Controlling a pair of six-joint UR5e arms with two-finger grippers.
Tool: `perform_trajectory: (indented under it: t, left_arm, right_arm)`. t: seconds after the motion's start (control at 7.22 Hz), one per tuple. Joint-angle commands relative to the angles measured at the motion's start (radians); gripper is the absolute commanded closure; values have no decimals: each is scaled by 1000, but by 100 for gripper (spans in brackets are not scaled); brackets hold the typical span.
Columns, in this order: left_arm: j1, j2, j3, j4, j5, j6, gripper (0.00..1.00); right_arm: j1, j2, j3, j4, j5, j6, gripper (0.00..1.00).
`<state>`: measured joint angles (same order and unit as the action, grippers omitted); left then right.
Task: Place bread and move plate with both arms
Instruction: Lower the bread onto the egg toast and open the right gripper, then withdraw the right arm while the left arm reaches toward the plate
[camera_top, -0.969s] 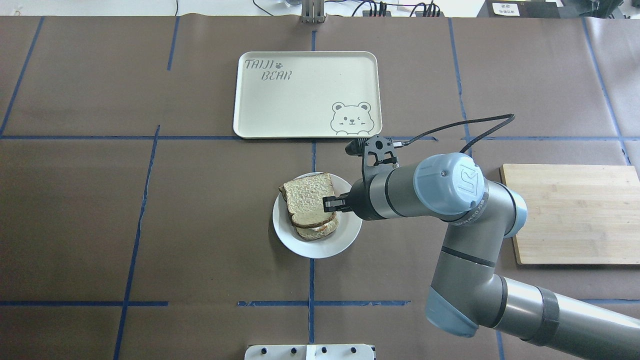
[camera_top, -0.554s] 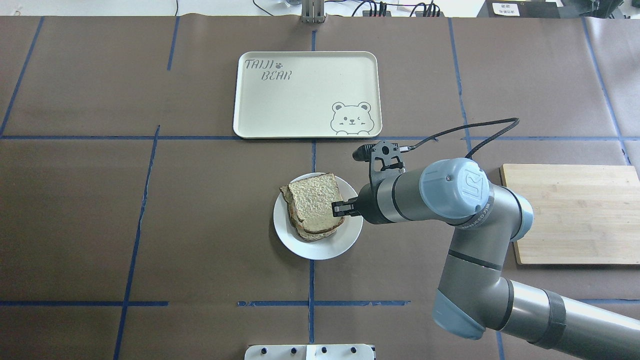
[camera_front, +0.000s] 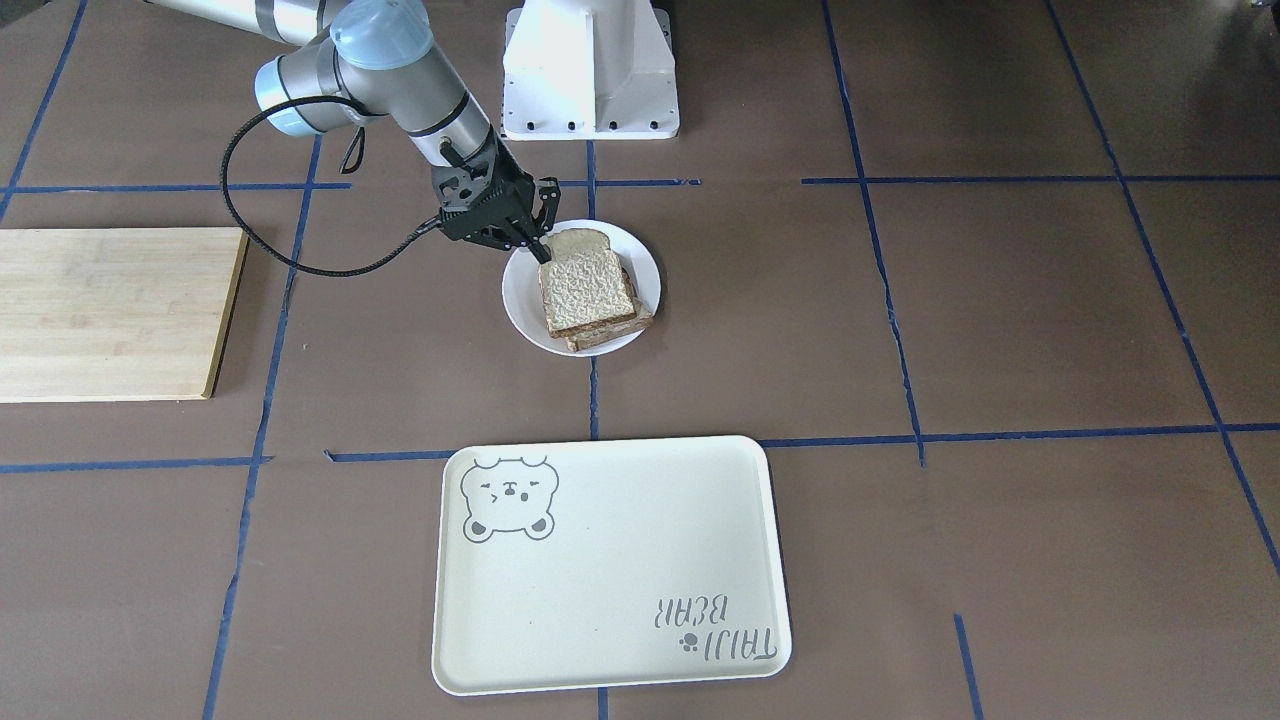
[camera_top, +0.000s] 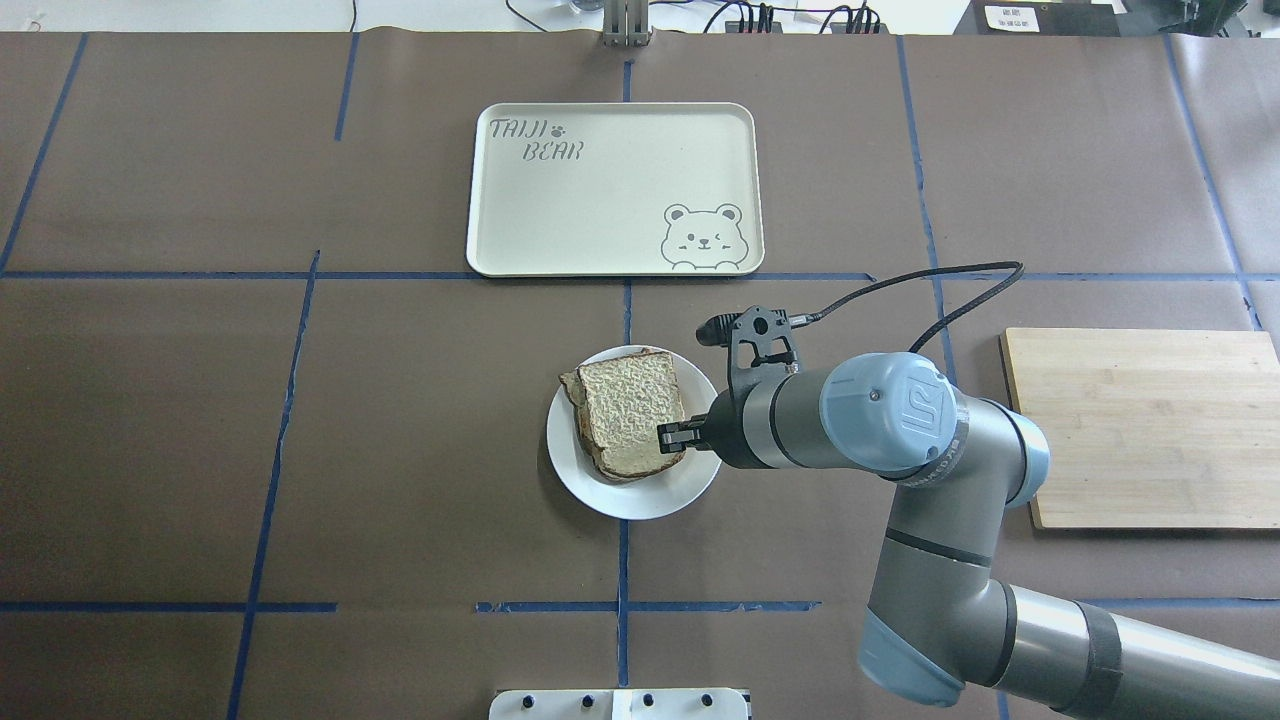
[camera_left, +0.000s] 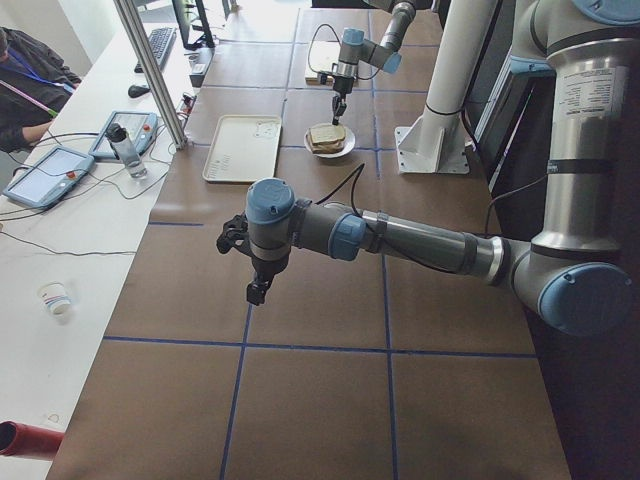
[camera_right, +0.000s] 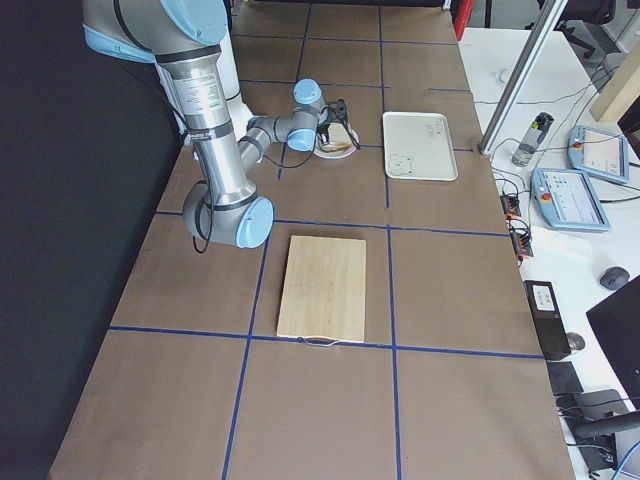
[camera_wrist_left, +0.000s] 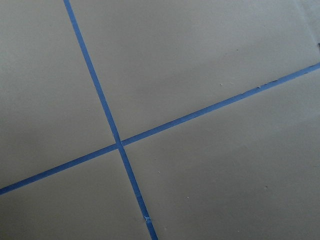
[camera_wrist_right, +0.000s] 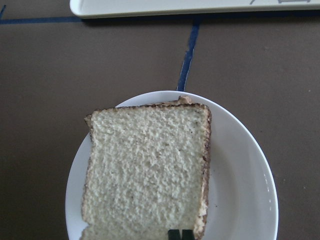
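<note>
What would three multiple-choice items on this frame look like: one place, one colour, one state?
1. Where is the plate?
A: on the table, between bear tray and robot base
B: on that tray
C: lifted in the air

2. What colour are the tape lines?
A: red
B: yellow
C: blue

3. How does the bread sit?
A: on edge
B: flat on a lower slice
C: hanging clear of the plate

Key:
1 A, brown table covering shows all round the plate.
2 C, the grid is blue.
3 B, the lower slice peeks out beneath it.

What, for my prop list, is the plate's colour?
Plain white; the plate shows best in the right wrist view.
</note>
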<state>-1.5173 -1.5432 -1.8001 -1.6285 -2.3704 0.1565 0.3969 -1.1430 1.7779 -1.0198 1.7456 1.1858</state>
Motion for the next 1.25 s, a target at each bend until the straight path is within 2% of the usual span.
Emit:
perform_trajectory:
  t: [0.0, 0.14, 0.28, 0.42, 0.55, 0.69, 0.97, 1.11]
  left_arm:
    - [0, 0, -1, -1, 0, 0, 0]
    - [-1, 0, -2, 1, 0, 0, 0]
    - [0, 0, 1, -1, 0, 0, 0]
    - [0, 0, 7, -4, 0, -2, 0]
    - [0, 0, 4, -4, 0, -2, 0]
    - [0, -2, -5, -4, 2, -3, 0]
    - [2, -17, -40, -2, 0, -61, 0]
    - [12, -32, -76, -4, -1, -187, 0]
  right_arm:
    - [-6, 2, -6, 0, -4, 2, 7]
    - [0, 3, -3, -8, 5, 0, 0]
    - [31, 5, -2, -20, 46, 0, 0]
    - [121, 14, 17, -116, 178, -2, 0]
    - [195, 23, 40, -205, 249, -23, 0]
    - [274, 23, 60, -327, 325, -128, 0]
    - [486, 14, 71, -600, 444, -469, 0]
    - [576, -7, 86, -714, 453, -696, 0]
